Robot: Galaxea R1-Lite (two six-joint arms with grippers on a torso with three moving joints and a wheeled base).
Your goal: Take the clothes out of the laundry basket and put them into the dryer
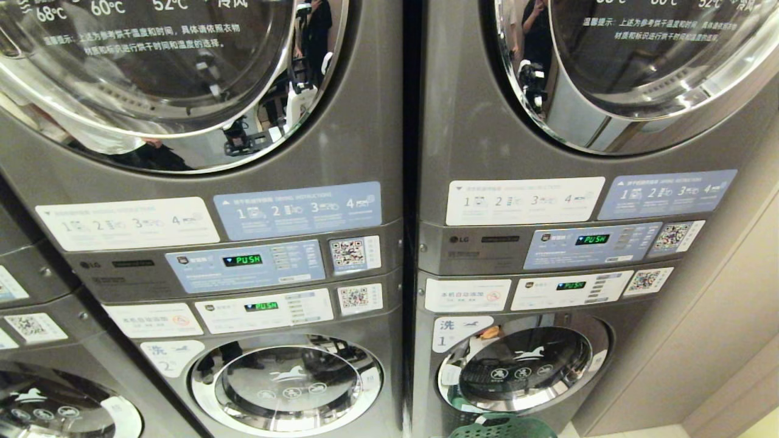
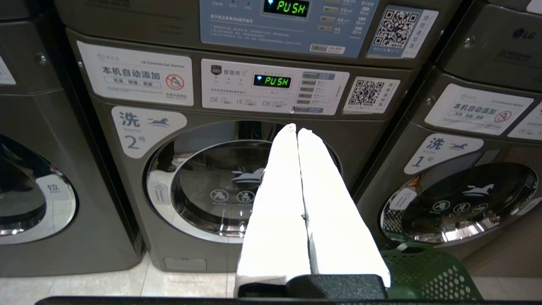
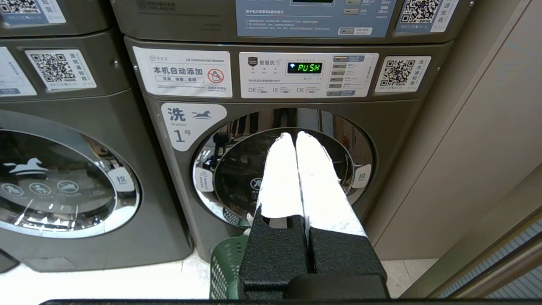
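Stacked grey-metal LG machines fill the laundry room, with round chrome-ringed glass doors all seen shut: dryer doors above, washer 2 and washer 1 below. From left to right, the left gripper and right gripper are held closed and empty, white fingers pressed together. No clothes are visible in the green perforated plastic laundry basket, set on the floor before washer 1, so loading is judged finished or not begun.
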